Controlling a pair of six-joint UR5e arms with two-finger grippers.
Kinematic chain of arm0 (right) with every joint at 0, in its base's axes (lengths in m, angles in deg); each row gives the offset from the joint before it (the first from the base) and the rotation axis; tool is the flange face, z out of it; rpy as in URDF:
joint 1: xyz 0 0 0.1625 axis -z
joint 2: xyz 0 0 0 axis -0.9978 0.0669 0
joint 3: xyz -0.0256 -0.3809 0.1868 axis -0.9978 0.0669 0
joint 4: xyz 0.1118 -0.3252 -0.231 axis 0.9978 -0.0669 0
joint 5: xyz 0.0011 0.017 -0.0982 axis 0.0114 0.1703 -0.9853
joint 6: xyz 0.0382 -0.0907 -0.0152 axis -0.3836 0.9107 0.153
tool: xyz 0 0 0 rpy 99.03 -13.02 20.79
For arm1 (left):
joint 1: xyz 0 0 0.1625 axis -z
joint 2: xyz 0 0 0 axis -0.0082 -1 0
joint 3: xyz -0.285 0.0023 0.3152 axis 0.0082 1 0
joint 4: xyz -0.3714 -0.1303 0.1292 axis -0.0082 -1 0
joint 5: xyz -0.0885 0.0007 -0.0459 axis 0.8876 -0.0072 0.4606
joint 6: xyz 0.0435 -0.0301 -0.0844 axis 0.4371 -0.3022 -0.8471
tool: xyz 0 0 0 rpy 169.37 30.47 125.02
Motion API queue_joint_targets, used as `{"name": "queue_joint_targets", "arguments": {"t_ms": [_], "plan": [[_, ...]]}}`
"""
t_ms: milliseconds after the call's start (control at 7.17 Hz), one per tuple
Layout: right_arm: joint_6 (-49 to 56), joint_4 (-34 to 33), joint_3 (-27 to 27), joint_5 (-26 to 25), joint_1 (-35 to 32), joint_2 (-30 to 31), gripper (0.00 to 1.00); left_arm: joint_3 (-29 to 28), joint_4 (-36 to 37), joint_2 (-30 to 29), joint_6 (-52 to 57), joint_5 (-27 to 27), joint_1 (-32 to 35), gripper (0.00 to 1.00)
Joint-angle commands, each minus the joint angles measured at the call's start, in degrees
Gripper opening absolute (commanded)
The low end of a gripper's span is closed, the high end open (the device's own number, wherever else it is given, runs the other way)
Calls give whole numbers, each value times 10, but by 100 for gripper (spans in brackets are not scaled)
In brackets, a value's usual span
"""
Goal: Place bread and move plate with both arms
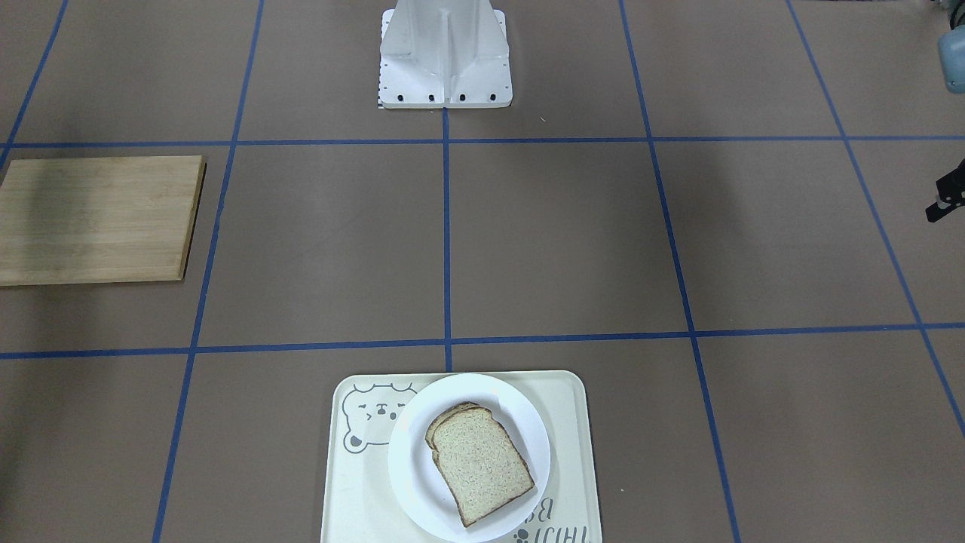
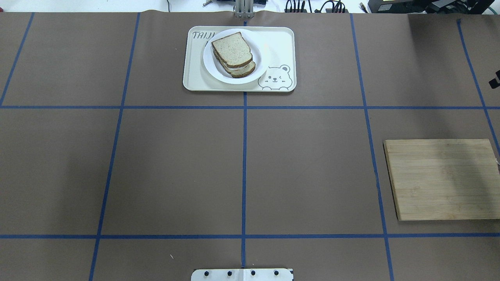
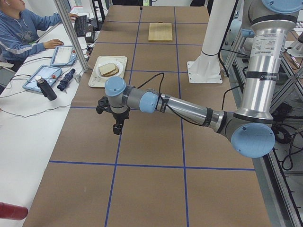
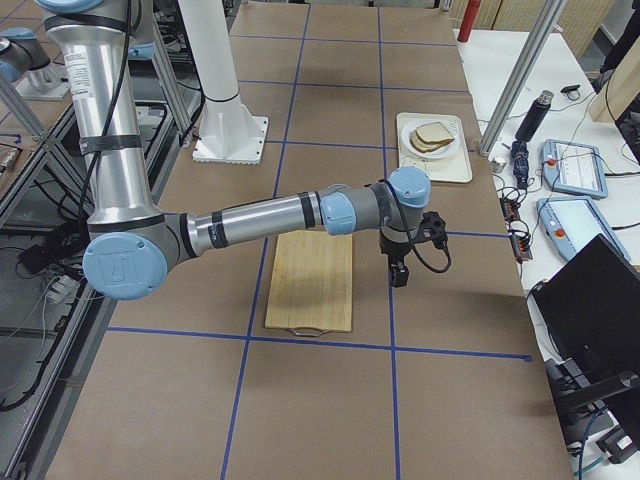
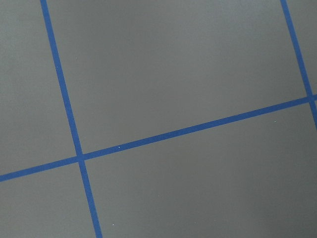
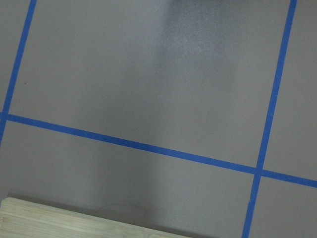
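The bread [image 1: 482,460] lies on top of a second slice [image 2: 243,71], with something white between them, on the white plate [image 1: 522,422]. The plate sits on a cream bear tray [image 1: 573,452] at the table's far middle. The bread also shows in the overhead view [image 2: 232,48]. My left gripper [image 3: 116,130] hangs above bare table, far from the plate; only a black sliver of it shows in the front view [image 1: 946,200]. My right gripper [image 4: 399,277] hangs above the table just beyond the wooden board. I cannot tell whether either gripper is open or shut. Neither holds anything.
A wooden cutting board [image 2: 443,179] lies on my right side; its edge shows in the right wrist view [image 6: 74,220]. The white robot base [image 1: 445,56] stands at the near middle. Operators' gear lies on a side table [image 4: 565,165] beyond the tray.
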Motion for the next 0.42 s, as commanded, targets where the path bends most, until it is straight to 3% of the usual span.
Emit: {"name": "queue_joint_targets", "arguments": {"t_ms": [0,279], "plan": [[0,0,1,-1,0,0,100,2,0,0,0,1,-1,99],[0,0,2,-7,0,0,100,3,0,-2,0,-1,-1,99]]}}
